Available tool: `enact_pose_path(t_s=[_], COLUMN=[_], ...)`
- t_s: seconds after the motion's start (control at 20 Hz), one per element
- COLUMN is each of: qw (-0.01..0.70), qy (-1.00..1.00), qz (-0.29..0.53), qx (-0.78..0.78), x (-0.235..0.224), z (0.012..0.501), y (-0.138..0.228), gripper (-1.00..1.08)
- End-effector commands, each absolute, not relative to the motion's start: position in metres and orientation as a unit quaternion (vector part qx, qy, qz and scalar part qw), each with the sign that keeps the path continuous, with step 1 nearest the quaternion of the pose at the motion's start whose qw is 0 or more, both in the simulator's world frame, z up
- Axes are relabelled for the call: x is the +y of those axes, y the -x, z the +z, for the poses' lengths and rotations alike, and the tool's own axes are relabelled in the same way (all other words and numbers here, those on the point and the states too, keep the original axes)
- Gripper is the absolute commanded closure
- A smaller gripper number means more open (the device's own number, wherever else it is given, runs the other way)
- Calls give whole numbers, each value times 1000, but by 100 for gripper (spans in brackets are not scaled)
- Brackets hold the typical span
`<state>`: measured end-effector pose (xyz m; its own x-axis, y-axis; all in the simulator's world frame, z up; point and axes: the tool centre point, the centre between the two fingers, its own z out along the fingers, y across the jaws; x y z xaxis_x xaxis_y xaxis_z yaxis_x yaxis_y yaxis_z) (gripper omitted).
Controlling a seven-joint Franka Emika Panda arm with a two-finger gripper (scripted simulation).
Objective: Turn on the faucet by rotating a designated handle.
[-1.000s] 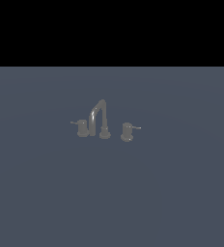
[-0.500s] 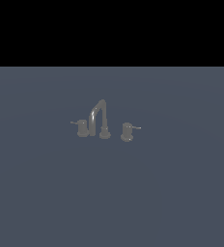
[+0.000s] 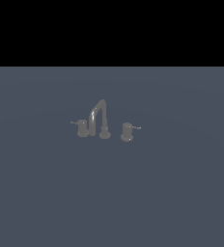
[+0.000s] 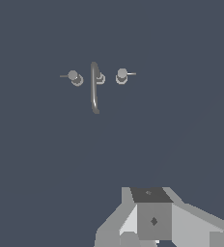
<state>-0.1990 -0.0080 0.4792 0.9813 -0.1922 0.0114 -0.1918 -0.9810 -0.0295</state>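
Observation:
The faucet is a small dull grey three-piece set on a flat blue-grey surface. Its arched spout [image 3: 98, 116] stands in the middle and also shows in the wrist view [image 4: 94, 89]. The handle [image 3: 127, 131] is the knob toward the exterior view's right, with its thin lever stub pointing right; it also shows in the wrist view [image 4: 122, 75]. The twin knob [image 3: 82, 128] has its lever pointing left. My gripper [image 4: 152, 212] shows only in the wrist view as grey blocks at the picture's edge, far from the faucet and touching nothing. I cannot tell how its jaws stand.
The blue-grey surface [image 3: 181, 193] stretches wide around the faucet. A black band lies beyond its far edge. No arm shows in the exterior view.

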Motion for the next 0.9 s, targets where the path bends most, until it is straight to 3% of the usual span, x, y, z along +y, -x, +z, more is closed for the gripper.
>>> enact_pose_path(t_s=[0.0,0.85], qw=[18,35], qy=[992,928], qz=[-6,8], qx=[127,370], x=[-9,-28], z=[471,375], y=[181,51], gripper=[108,108])
